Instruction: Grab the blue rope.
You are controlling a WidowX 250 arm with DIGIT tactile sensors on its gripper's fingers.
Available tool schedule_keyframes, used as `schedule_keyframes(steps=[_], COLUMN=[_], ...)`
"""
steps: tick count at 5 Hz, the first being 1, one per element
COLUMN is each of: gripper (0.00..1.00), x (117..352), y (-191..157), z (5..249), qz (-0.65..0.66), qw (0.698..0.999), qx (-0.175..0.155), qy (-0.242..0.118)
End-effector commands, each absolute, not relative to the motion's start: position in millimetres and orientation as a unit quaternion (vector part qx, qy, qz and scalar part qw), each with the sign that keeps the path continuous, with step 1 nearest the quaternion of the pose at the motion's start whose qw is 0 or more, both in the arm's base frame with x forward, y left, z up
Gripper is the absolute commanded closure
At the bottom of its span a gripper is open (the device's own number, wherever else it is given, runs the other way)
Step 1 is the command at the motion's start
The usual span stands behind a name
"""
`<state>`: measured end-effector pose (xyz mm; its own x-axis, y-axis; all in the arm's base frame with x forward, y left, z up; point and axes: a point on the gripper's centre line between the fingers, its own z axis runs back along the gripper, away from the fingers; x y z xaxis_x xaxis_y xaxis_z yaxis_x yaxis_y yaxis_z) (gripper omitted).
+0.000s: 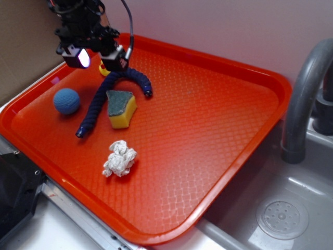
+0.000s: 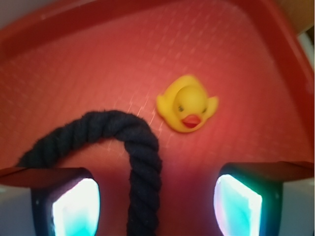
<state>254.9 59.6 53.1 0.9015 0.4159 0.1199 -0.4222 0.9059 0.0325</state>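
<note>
- Presently, you are at the approach step: the black robot gripper (image 1: 99, 56) hangs over the bend of the thick navy-blue twisted rope (image 1: 99, 107), at the far left of the orange textured plastic tray (image 1: 218, 130), and nothing is grasped yet.
- Your gripper's fingers (image 2: 76, 204) stand wide apart in the wrist view, with the rope's straight run passing up between them (nearer the left-hand pad than the right-hand one).
- I cannot tell from either view how far the fingertips are above the tray.
- Next move, in my judgement: lower straight down, centre the rope between the pads, then close; a small sideways correction looks advisable first.
- The rope is bent like a cane, its long leg running towards the near left edge of the tray, its short hook ending in a darker cap near the yellow-and-green sponge (image 1: 120, 108).
- It looks soft and coarse, so it should compress and grip well.
- Note the small yellow rubber duck (image 2: 187, 104) just beyond the bend; keep clear of it.
- A round light-blue ball (image 1: 66, 100) lies left of the rope, apart from it.
</note>
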Motion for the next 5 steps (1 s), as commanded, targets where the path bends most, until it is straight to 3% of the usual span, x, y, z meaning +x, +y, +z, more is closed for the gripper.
schedule_keyframes(steps=[1, 2, 3, 5], gripper=[0.00, 0.04, 1.00, 1.00], x=[250.6, 253.0, 252.3, 249.6], y=[57.9, 61.6, 64.0, 62.5], z=[26.1, 20.1, 17.6, 18.1], qz=[0.186, 0.188, 0.187, 0.185], qw=[0.982, 0.981, 0.981, 0.981], qx=[0.006, -0.021, -0.031, -0.032], qy=[-0.038, -0.037, -0.038, -0.038])
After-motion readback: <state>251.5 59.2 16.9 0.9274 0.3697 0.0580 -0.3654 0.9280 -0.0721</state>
